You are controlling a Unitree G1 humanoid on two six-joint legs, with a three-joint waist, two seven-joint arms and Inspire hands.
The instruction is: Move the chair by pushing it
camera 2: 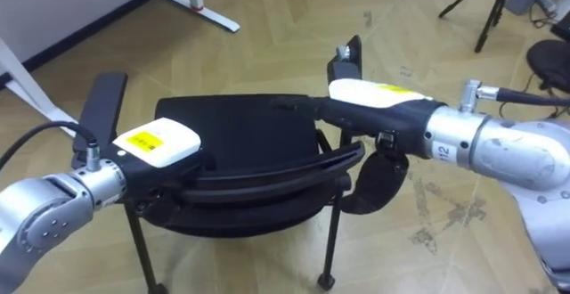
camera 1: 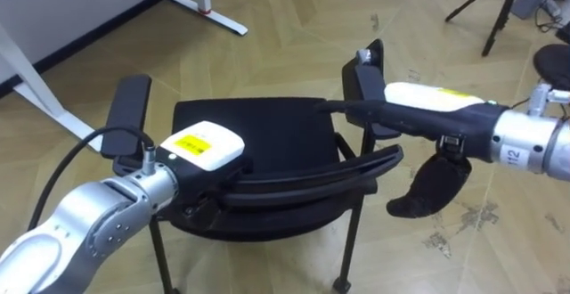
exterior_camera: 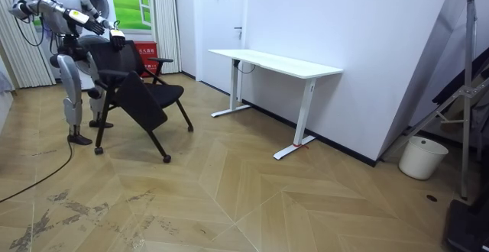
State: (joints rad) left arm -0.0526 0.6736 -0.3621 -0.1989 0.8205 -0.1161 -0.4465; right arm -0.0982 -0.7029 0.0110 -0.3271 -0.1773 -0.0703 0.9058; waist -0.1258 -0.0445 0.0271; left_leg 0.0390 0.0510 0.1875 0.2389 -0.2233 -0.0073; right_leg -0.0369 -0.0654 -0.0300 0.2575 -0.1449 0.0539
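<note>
Left robot hand (camera 1: 207, 147), right robot hand (camera 1: 427, 100) above chair (camera 1: 258, 134) (parquet floor (camera 1: 294, 18), desk (exterior_camera: 275, 63) near).

Black chair (camera 1: 258, 134), white desk (exterior_camera: 275, 63), tan herringbone floor (exterior_camera: 267, 198).

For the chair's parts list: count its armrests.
2. One armrest is at the chair's left side, the other at its right side, both beyond the backrest. None seems hidden.

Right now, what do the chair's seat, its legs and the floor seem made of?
Seat: matte black, no shine, probably fabric. Legs: thin black tubes, likely painted metal. Floor: herringbone planks with grain, wood or wood-look laminate.
</note>
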